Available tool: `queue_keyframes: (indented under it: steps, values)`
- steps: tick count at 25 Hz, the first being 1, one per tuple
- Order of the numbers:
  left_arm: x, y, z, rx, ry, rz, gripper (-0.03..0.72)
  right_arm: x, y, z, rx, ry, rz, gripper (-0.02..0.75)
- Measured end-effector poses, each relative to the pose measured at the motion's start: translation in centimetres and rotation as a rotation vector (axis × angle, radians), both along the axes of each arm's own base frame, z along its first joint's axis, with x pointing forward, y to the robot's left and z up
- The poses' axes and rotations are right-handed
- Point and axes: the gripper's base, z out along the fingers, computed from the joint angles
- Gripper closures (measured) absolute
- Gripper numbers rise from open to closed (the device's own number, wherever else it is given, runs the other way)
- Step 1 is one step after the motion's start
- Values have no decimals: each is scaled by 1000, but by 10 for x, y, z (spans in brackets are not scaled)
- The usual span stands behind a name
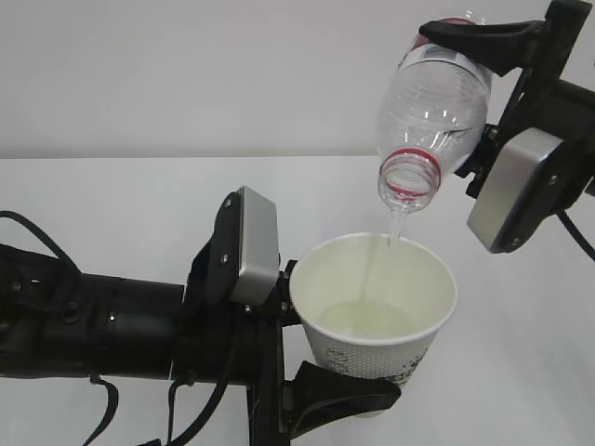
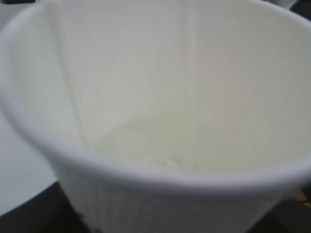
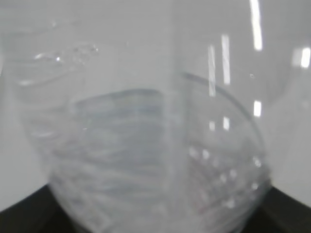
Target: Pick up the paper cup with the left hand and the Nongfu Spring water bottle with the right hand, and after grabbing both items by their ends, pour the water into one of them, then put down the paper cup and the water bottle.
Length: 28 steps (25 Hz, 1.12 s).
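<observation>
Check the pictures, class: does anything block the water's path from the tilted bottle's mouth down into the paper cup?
Nothing visible does. The bottle mouth hangs just above the paper cup, and the water falls as a thin stream straight inside its rim.

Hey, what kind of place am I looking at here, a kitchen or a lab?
Probably a robot lab bench, not a kitchen: a bare white table against a blank wall, with two black robot arms holding a paper cup and a water bottle.

both arms are black, each with a silver-grey wrist block (loose black cables trailing).
</observation>
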Motion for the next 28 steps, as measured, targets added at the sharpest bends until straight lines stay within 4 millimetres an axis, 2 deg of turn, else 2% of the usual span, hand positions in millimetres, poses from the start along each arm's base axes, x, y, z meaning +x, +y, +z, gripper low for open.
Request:
queue_keyframes:
  steps: [28]
  values:
    - [0, 0, 0, 0, 0, 0, 156, 1, -1, 1, 6, -5, -10, 213]
